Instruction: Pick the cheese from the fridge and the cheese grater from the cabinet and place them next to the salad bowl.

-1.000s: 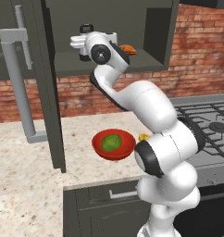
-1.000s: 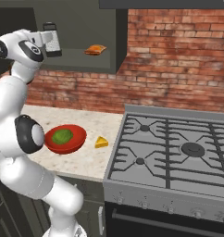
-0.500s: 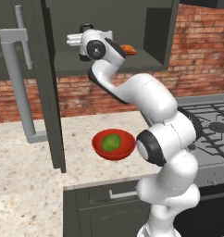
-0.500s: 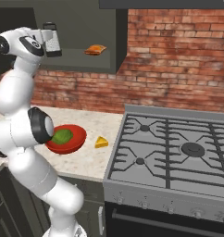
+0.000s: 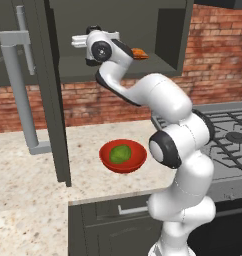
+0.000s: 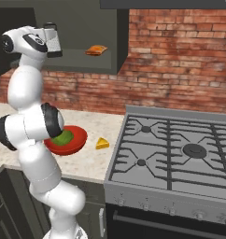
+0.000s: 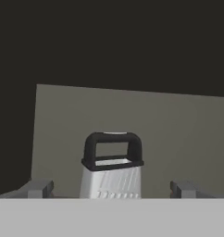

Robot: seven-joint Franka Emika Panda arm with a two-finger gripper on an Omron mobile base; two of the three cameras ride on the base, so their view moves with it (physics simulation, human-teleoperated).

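Pincer at the cabinet, lined up on the grater

Nearest, on the bench (image 6: 87,170), one salad bowl (image 6: 68,139) with one cheese (image 6: 102,144) wedge just to its right — that half looks done. Higher and farther, the pincer (image 7: 111,189) stands released, jaws wide on either side of the single cheese grater (image 7: 112,167), not yet touching it, upright on the shelf of the open cabinet (image 5: 170,37). It looks a stiff, light, slick metal box — the flat sides below the black handle seem the surest hold. One orange crinkled item (image 6: 95,50) lies to its right.
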